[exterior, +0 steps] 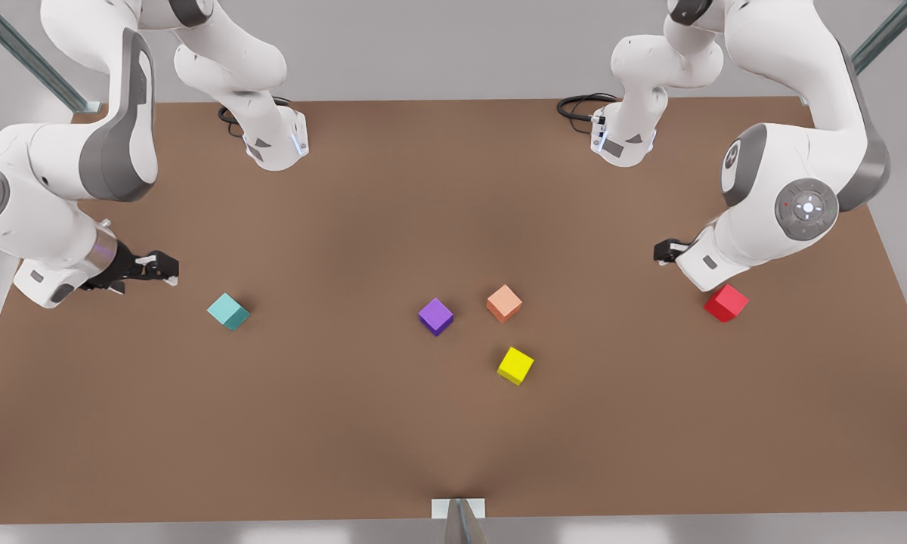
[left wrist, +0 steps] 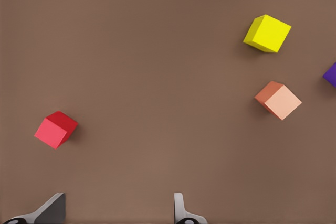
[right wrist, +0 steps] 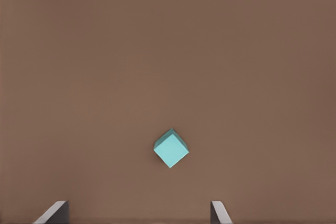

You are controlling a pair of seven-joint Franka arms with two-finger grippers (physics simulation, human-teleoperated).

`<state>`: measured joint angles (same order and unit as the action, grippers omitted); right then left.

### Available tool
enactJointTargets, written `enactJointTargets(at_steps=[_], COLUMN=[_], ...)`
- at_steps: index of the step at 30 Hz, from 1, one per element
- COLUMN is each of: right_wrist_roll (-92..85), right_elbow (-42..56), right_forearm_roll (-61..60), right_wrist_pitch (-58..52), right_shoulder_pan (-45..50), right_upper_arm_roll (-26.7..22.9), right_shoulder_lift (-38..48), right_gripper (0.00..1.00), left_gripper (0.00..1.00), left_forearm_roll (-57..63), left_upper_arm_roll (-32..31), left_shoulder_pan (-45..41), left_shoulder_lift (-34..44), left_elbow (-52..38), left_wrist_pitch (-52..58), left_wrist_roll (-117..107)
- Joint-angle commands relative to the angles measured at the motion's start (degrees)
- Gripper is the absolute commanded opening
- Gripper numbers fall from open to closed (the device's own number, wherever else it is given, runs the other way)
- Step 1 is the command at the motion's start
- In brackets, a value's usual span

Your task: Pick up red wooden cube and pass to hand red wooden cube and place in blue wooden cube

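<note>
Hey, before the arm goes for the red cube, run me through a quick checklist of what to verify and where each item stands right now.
1. Red wooden cube resting free on the table, nothing stacked on it: ok.
2. Left claw open, fingers spread wide and empty: ok.
3. Left claw lined up over the red cube: not ok, the cube sits off to one side in the left wrist view.
4. Right claw open and empty for the handover: ok.
5. Blue wooden cube unobstructed, top face bare: ok.
6. Salmon cube, purple cube and yellow cube apart from both task cubes: ok.
</note>
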<state>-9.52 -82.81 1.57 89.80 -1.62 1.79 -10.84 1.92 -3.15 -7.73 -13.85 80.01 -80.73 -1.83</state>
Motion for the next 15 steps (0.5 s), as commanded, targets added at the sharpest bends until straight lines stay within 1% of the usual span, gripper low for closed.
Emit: enactJointTargets(at_steps=[1,4,6,7,9,12,15], right_wrist_roll=[-1.03,-1.11,-1.82,-1.9,-1.9,-2.17,-2.26], right_elbow=[0.19,0.46,0.63,0.72,0.72,0.63,0.63], right_forearm_roll=[-0.25,-0.25,-0.17,-0.25,-0.16,-0.34,-0.34], right_wrist_pitch=[-0.16,-0.16,0.11,0.11,0.11,0.11,0.02], right_shoulder_pan=[-0.04,0.04,-0.13,-0.13,-0.13,-0.13,-0.13], right_upper_arm_roll=[-0.03,0.05,0.05,0.05,0.05,0.05,0.05], right_shoulder_lift=[-0.06,-0.33,-0.85,-0.85,-0.94,-1.2,-1.2], right_gripper=[1.0,1.0,1.0,1.0,1.0,1.0,1.0], left_gripper=[1.0,1.0,1.0,1.0,1.0,1.0,1.0], left_forearm_roll=[0.01,0.01,0.19,0.1,-0.69,-8.24,-8.78], left_upper_arm_roll=[-0.01,0.78,6.49,8.24,9.65,20.11,22.22], left_shoulder_pan=[0.0,0.61,1.49,2.62,6.32,6.32,6.68], left_shoulder_lift=[0.05,-0.91,-8.38,-10.75,-15.15,-15.94,-17.44], left_elbow=[-0.03,-0.03,-1.6,-2.13,-1.79,10.25,12.63], left_wrist_pitch=[-0.21,-0.13,-1.09,-2.84,-9.52,-27.71,-29.66], left_wrist_roll=[0.6,0.25,-1.68,-1.95,-3.7,-3.79,-8.54])
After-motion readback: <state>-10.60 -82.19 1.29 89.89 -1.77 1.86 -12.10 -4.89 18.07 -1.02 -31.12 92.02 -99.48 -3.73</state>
